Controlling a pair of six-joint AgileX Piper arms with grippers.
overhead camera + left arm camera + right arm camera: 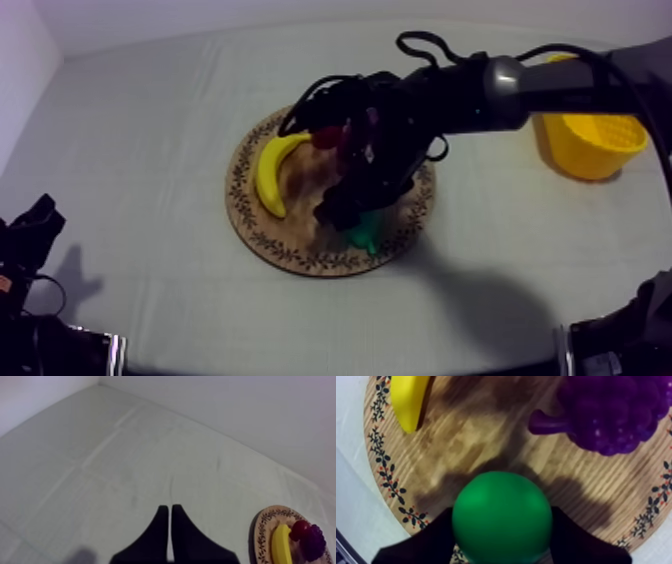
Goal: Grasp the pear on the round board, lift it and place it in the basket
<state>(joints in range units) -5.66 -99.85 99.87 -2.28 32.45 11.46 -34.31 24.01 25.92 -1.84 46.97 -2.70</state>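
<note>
Right wrist view: right gripper (502, 528) closing round pear (502, 511); top view adds basket (590, 140).

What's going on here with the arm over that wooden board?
The right gripper is down at the wooden board, its fingers closing round the green pear, next to the banana and grapes. The yellow basket waits off to the side. The left gripper sits shut over bare cloth.
</note>
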